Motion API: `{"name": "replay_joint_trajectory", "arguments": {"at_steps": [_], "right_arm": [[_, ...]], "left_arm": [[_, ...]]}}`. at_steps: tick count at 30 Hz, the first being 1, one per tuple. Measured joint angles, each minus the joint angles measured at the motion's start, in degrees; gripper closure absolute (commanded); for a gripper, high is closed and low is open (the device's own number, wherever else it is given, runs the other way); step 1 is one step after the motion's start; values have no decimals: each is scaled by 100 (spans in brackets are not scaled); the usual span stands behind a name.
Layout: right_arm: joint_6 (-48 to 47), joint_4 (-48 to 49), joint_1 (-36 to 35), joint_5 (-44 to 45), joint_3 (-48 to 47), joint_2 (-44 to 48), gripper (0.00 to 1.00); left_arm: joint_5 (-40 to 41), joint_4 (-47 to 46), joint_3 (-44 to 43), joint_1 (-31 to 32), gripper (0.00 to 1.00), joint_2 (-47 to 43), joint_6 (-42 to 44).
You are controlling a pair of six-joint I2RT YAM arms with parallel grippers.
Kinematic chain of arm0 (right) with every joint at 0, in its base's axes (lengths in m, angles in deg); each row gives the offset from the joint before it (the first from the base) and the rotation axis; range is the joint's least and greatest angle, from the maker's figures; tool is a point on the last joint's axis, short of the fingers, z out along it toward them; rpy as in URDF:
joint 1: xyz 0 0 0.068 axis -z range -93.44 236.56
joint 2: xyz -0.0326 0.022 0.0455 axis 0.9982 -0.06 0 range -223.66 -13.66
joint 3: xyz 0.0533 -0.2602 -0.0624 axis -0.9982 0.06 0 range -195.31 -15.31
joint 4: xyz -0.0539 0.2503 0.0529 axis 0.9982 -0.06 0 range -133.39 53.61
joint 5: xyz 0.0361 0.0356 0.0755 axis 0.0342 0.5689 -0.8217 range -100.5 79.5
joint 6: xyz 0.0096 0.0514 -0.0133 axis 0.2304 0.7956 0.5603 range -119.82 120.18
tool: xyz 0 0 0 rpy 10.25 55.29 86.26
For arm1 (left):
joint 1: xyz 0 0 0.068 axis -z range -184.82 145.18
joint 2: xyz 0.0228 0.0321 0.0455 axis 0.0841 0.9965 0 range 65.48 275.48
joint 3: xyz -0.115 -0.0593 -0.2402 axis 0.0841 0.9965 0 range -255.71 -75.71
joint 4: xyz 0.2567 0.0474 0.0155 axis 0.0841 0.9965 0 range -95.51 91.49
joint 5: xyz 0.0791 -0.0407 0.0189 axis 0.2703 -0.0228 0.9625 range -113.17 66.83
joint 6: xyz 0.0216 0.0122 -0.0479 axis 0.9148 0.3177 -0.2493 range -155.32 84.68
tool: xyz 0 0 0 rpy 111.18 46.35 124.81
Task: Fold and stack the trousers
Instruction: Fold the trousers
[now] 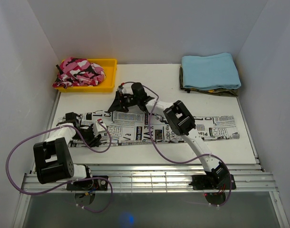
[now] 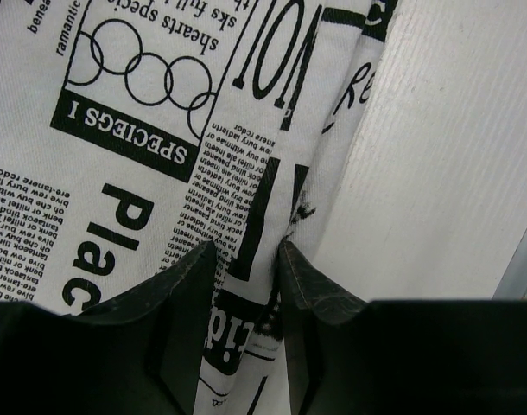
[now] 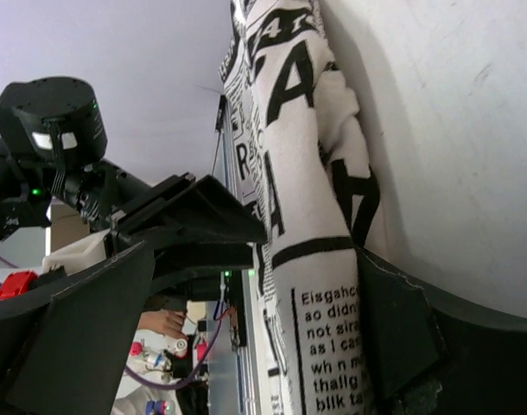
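Note:
The trousers (image 1: 207, 128), white with black newspaper print, lie as a long flat strip across the table from left to right. My left gripper (image 1: 93, 130) is at their left end near the front edge. In the left wrist view it (image 2: 246, 251) is part open around a raised fold of the trousers (image 2: 142, 130) at the fabric's edge. My right gripper (image 1: 120, 102) is low at the far edge of the strip, left of centre. In the right wrist view it (image 3: 255, 251) is open wide, with a bunched edge of the trousers (image 3: 307, 199) lying against the right finger (image 3: 393, 337).
A yellow tray (image 1: 109, 64) at the back left holds a pink camouflage garment (image 1: 81, 71). A folded light blue cloth (image 1: 210, 70) lies on an olive garment (image 1: 216, 90) at the back right. White walls enclose the table (image 1: 159, 80) on three sides.

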Motion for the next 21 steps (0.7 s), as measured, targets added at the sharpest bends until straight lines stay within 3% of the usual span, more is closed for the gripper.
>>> {"name": "replay_joint_trajectory", "arguments": {"at_steps": [13,21], "right_arm": [[778,1351,20,1401,-149,-389,10],[1126,1768,61,1749,-219,-444,9]], "left_arm": [[-28,-144,96,-4,56,-57,-59],[-37,-173,101,-7,57,-7,-127]]}}
